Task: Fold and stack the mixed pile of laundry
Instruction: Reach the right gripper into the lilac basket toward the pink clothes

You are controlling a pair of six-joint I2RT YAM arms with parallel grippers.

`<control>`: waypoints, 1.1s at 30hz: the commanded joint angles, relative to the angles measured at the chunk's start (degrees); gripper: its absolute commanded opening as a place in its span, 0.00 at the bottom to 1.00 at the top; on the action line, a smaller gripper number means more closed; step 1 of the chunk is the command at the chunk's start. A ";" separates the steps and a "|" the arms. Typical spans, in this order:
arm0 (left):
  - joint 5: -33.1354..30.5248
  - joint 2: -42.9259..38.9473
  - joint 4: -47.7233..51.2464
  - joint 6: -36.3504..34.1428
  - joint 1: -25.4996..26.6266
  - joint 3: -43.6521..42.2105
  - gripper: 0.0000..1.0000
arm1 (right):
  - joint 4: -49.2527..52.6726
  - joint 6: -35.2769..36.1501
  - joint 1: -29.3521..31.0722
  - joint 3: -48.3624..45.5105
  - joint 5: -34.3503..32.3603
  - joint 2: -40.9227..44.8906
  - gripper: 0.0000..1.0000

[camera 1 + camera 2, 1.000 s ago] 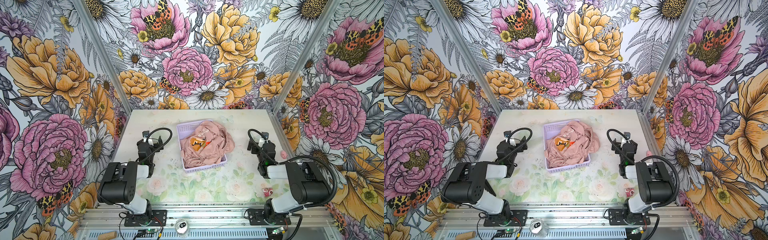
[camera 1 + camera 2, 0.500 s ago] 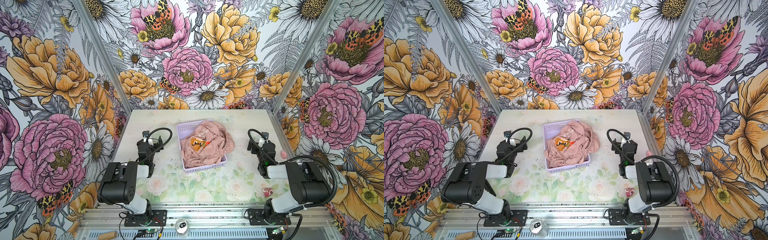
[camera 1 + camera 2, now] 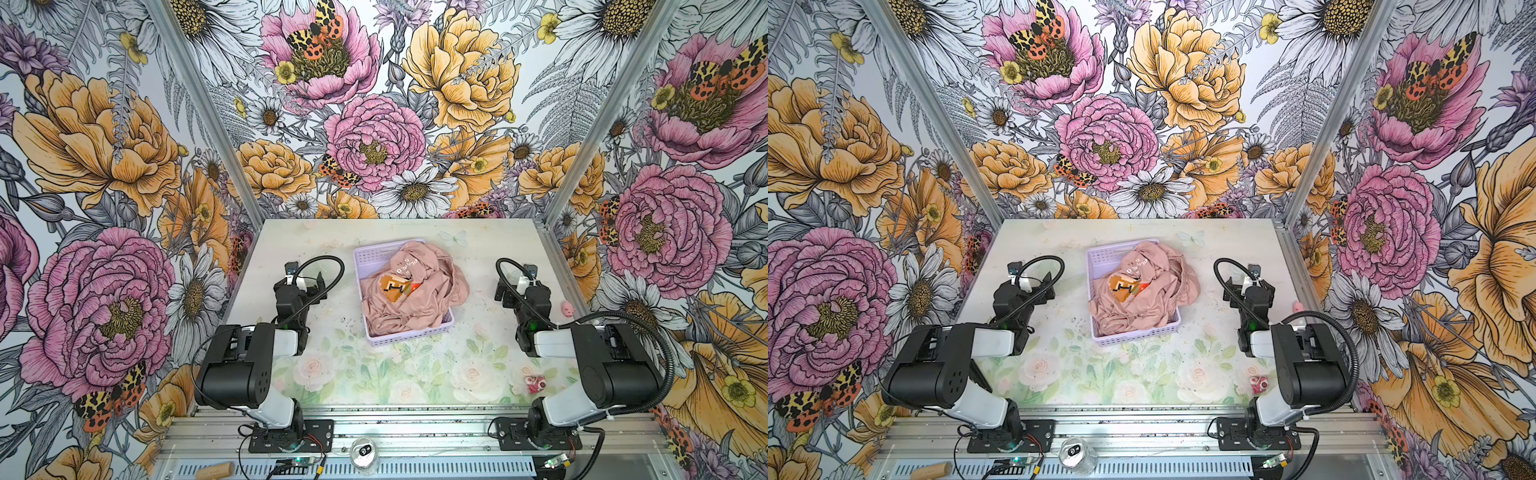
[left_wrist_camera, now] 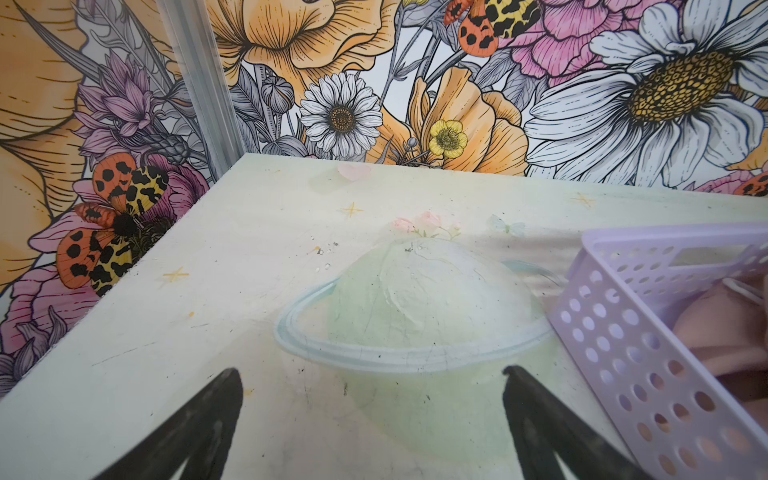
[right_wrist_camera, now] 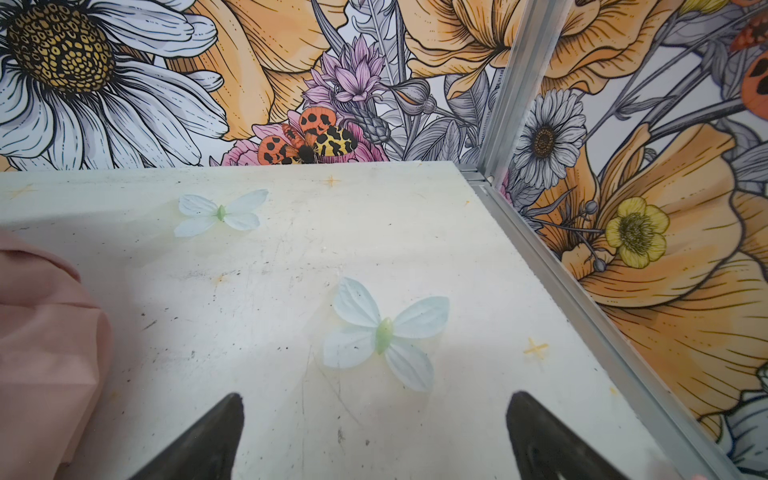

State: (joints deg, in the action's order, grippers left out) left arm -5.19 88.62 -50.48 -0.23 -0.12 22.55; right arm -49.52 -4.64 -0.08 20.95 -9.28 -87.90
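L side: left gripper (image 4: pixel 372 374) sits over bare table beside the lilac basket (image 3: pixel 409 336), jaws wide apart, nothing between them. Centre: laundry pile (image 3: pixel 415 303) is heaped in the basket, with the pixel-print T-shirt (image 3: pixel 395 286) uppermost (pink folds spill over the right rim). R side: right gripper (image 5: pixel 374 397) is equally spread and empty. The two probably flank the pile so either arm can reach in first.

At the centre of both top views, the dusty-pink crumpled cloth garments (image 3: pixel 419 291) look soft and matt, heaped in a lilac perforated plastic basket (image 3: pixel 409 336) that is smooth and faintly glossy. The pale floral-printed tabletop (image 3: pixel 374 374) is matt and scuffed. Along the lower edge, the ribbed silver metal rail (image 3: pixel 415 424) has a dull sheen.
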 commanded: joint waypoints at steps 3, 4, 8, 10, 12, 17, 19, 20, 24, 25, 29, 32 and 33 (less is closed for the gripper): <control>-1.09 -0.51 -2.08 -0.73 0.29 -0.52 0.99 | 2.62 -0.19 0.21 2.28 -1.27 2.05 1.00; -1.26 -2.13 0.07 -0.69 0.44 0.15 0.99 | 7.77 0.11 0.86 3.91 -3.06 4.66 1.00; -1.91 -10.72 20.38 0.05 0.70 7.03 0.99 | 31.29 -3.61 3.04 12.84 -7.19 15.02 1.00; -0.96 -14.11 29.79 2.80 0.73 10.44 0.99 | 42.68 -5.57 6.09 17.46 -7.34 18.33 1.00; 1.45 -16.33 37.79 5.76 0.73 13.03 0.99 | 51.89 -7.35 10.43 21.79 -7.26 19.76 0.99; 8.67 -20.18 54.10 14.42 0.65 16.73 0.99 | 66.59 -15.28 24.78 31.48 -2.53 17.73 0.91; 11.14 -21.78 57.34 17.56 0.50 16.17 0.99 | 70.50 -18.60 32.04 36.27 0.62 13.83 0.89; 11.98 -22.44 58.71 18.67 0.41 15.94 0.99 | 72.18 -20.27 35.00 38.87 2.64 11.27 0.87; 14.09 -24.43 62.47 21.42 -0.92 15.25 0.99 | 75.49 -25.37 45.02 48.52 11.15 0.30 0.83; 15.01 -24.60 63.24 21.95 -1.75 15.09 0.99 | 76.15 -26.36 47.64 51.18 12.99 -2.63 0.82; 20.21 -24.28 64.28 24.33 -6.08 14.04 0.99 | 79.78 -28.20 52.19 60.53 17.26 -12.02 0.75; 21.91 -24.63 64.78 24.91 -7.35 13.80 0.99 | 82.97 -29.09 53.92 65.88 19.59 -17.34 0.69; 21.97 -24.85 65.12 24.77 -7.41 13.87 0.99 | 84.67 -28.90 54.50 67.71 19.71 -18.91 0.66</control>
State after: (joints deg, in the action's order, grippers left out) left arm 12.53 64.97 12.71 22.70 -7.11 36.95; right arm 28.75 -31.05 53.89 84.05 6.87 -104.62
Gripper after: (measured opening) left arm 0.987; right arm 0.676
